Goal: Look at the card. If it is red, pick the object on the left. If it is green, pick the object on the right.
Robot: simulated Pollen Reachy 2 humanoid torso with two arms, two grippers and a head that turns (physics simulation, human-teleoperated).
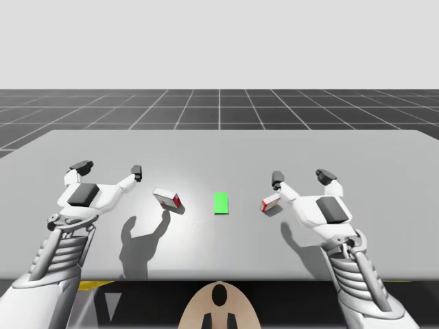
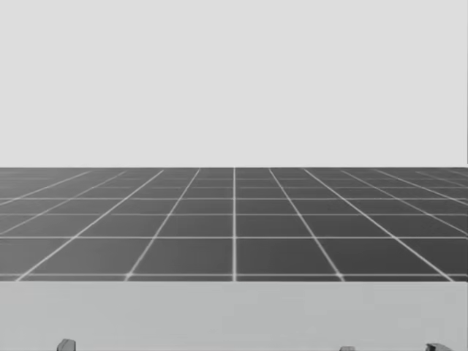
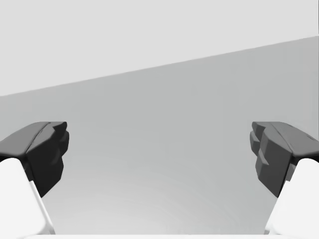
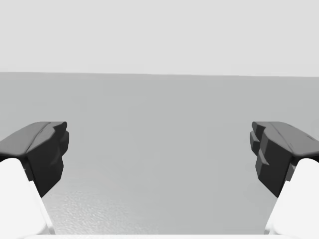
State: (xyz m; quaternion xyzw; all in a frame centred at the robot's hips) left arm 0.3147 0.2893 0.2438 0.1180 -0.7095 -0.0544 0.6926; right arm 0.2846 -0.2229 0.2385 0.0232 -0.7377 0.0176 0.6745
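Note:
A green card lies flat at the middle of the grey table. To its left sits a white box with a red end. To its right lies a small red and white box, just left of my right hand. My left gripper hovers open to the left of the left box. My right gripper hovers open to the right of the right box. In both wrist views the gripper's two fingers stand wide apart over bare table with nothing between them.
The table's far edge crosses the head view, with a dark gridded floor beyond it. Dark fingertips peek up at that view's lower edge. Bare table stretches behind the card and boxes.

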